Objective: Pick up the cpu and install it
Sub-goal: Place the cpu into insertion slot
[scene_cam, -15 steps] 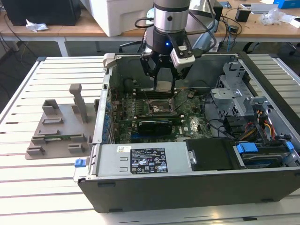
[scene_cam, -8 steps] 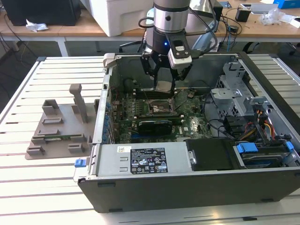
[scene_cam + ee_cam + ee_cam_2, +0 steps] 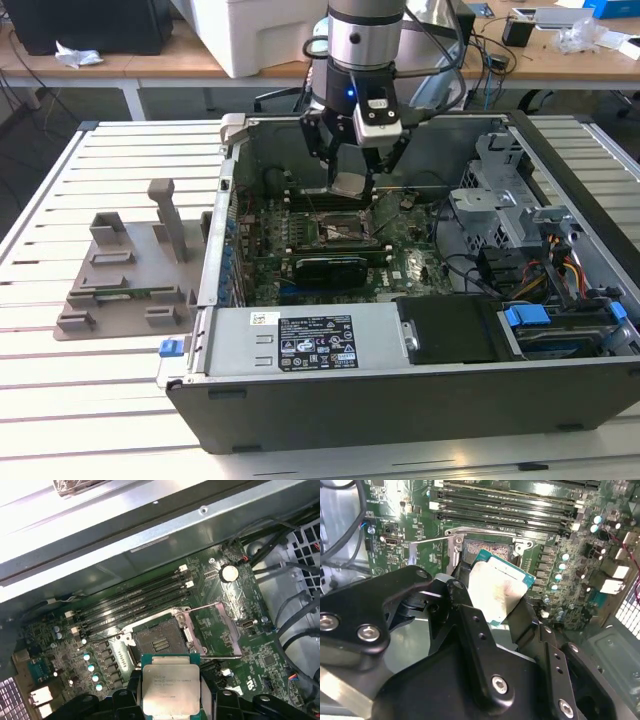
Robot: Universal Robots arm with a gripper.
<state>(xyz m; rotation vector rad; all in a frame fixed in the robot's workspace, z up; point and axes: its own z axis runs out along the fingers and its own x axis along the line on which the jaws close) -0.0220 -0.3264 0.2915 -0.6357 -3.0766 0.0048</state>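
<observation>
Black gripper (image 3: 496, 602) clamps the flat, square, silvery cpu (image 3: 495, 592); it hangs just above the open metal-framed socket (image 3: 157, 640)

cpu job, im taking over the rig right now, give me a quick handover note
Gripper: shut on the cpu, gripping two opposite edges.
Cpu: held inside the computer case, above the motherboard and close to the socket.
Socket: open, retaining frame swung aside, contacts bare.
Done: cpu picked up. The grey tray sits outside the case, at the exterior view's left.
Left: cpu not yet seated in the socket.
</observation>
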